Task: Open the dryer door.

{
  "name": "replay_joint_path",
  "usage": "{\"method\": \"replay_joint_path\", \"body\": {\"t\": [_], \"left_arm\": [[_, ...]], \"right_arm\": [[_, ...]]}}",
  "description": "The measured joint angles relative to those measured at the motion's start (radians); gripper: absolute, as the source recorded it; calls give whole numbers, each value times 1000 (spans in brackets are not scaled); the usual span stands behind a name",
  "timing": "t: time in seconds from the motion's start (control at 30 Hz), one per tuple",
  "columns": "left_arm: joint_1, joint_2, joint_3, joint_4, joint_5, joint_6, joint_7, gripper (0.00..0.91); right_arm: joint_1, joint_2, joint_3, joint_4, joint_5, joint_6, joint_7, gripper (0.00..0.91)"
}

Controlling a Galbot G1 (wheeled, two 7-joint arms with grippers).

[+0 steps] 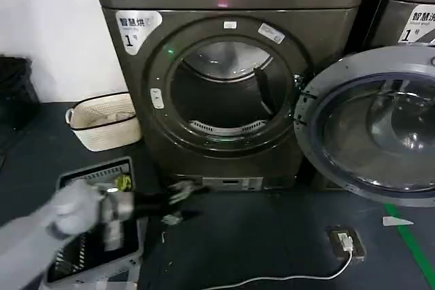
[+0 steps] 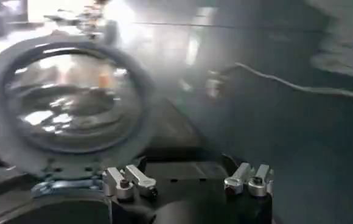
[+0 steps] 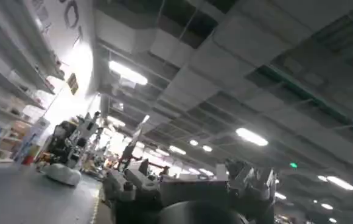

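The dryer door (image 1: 370, 123) hangs swung wide to the right of the dryer (image 1: 228, 66). The left claw (image 1: 178, 203) hovers low before the machine, fingers spread, gripping nothing.

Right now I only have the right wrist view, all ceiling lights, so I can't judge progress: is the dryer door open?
Observer: Yes. The dryer door is swung wide to the right, grey inner face toward the head camera.
Operator: Where is the left pincer?
Observer: The left pincer is low before the dryer base, fingers apart, touching nothing.
Operator: Anything beside the machine?
Observer: A white basket stands on the floor to its left.
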Motion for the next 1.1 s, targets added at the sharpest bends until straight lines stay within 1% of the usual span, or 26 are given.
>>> {"method": "replay_joint_path", "body": {"t": [0.07,0.17,0.27,0.43,0.53,0.63,0.77,1.1], "left_arm": [[43,50,-55,11,50,-78,33,907],[79,108,-111,16,150,-187,64,907],[113,152,-160,5,303,-188,79,907],[123,185,-201,16,578,-188,82,907],[149,209,-219,26,698,-187,102,907],[178,222,-232,37,743,-187,101,907],[183,243,-233,51,783,-186,99,907],[197,249,-234,46,798,-185,101,907]], "right_arm": [[-1,0,-6,-2,15,-3,0,907],[-3,2,-12,-11,63,-22,-1,907],[-5,9,-6,-17,84,-15,-25,907],[-5,12,0,-17,162,-15,-45,907],[-1,16,-1,-11,185,-4,-46,907],[0,16,-5,-13,189,15,-48,907],[2,19,-7,-15,190,50,-66,907],[6,37,-29,-15,186,53,-66,907]]}}
